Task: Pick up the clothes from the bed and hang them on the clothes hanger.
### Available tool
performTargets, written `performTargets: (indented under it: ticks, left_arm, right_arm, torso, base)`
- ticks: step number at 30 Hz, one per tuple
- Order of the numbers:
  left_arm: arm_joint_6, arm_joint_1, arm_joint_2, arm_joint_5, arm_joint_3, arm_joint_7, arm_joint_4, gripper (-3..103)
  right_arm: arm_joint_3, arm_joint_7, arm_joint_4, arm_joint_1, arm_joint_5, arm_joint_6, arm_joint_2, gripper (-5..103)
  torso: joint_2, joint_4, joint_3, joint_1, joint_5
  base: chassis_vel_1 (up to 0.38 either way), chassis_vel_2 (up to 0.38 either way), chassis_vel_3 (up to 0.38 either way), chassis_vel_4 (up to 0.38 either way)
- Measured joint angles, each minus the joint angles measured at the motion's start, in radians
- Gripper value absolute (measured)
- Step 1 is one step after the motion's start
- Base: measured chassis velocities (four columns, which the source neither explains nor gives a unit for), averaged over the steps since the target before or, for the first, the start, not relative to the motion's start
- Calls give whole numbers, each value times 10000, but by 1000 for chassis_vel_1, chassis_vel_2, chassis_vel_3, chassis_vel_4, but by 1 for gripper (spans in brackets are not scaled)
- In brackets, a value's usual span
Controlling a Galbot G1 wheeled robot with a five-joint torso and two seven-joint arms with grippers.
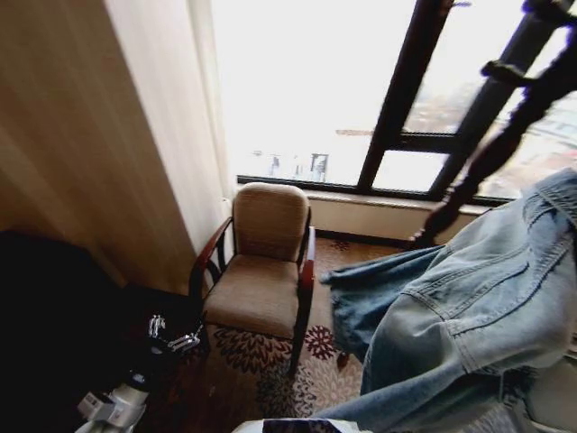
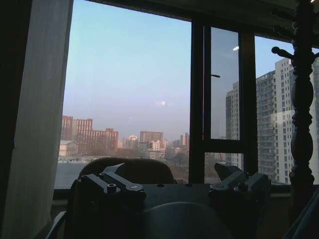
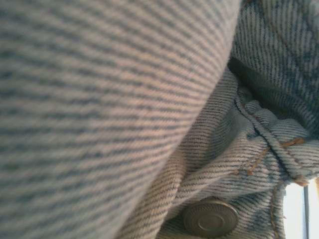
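Note:
The clothes, a faded light blue denim jacket [image 1: 469,307], hang lifted at the right of the head view, well off the floor, and cover my right arm. The right wrist view looks straight into the denim folds [image 3: 99,99], with a metal button [image 3: 210,217] close by. My left gripper [image 1: 171,336] is low at the left, beside the armchair and apart from the jacket. Its fingers [image 2: 113,183] stand open with nothing between them. The bed is out of view.
A dark turned-wood coat stand [image 1: 491,149] with pegs rises just behind the jacket, in front of the window [image 1: 315,90]. A brown armchair [image 1: 261,271] stands on the patterned carpet. A beige wall [image 1: 99,144] and dark furniture [image 1: 45,325] close off the left.

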Motion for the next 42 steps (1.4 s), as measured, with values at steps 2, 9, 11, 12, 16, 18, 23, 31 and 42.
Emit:
performTargets:
  ticks: [2, 9, 11, 12, 16, 18, 23, 31, 42]
  left_arm:
    - [0, 7, 0, -97, 15, -2, -11, 100]
    - [-149, -87, -51, -344, 141, 178, -62, 100]
    - [-149, -144, -40, -337, 175, 190, -61, 100]
    - [-149, -144, -40, -337, 175, 190, -61, 100]
    - [-150, -256, 30, -304, 234, 189, -49, 100]
    - [-144, -293, 39, -280, 235, 184, -37, 100]
    - [-101, -325, 29, -113, 205, 189, 27, 100]
    - [-93, -292, 27, -148, 183, 261, 155, 100]
    - [-209, -420, -32, -357, 316, 457, 180, 100]
  right_arm:
    - [-31, -3, 0, -16, -21, 0, 45, 20]
    - [-169, -20, -1, -93, -140, -2, 184, 20]
    - [-170, -20, -1, -125, -144, 1, 251, 20]
    - [-170, -20, -1, -125, -144, 1, 251, 20]
    - [-302, -28, 0, -214, -249, 39, 631, 20]
    - [-339, -31, -1, -216, -274, 46, 676, 20]
    - [-453, -37, -1, -178, -319, 51, 741, 20]
    - [-481, -49, 0, -179, -356, 52, 782, 20]
    - [-311, -98, 1, -240, -354, 36, 634, 20]
  torso:
    - [0, 0, 0, 0, 0]
    - [0, -6, 0, 0, 1]
    - [0, -2, 0, 0, 1]
    - [0, -2, 0, 0, 1]
    - [0, 0, 0, -1, 0]
    - [0, -2, 0, 0, 0]
    - [0, 1, 0, 0, 0]
    - [0, 2, 1, 0, 1]
    - [0, 1, 1, 0, 1]
  base:
    - [-132, -131, -124, -126]
    - [-109, -98, -109, -104]
    - [-8, -24, -21, -31]
    - [0, 0, 0, 0]
    - [0, 0, 0, 0]
    - [0, 0, 0, 0]
    - [0, 0, 0, 0]
    - [0, 0, 0, 0]
    - [-12, -9, -14, -15]
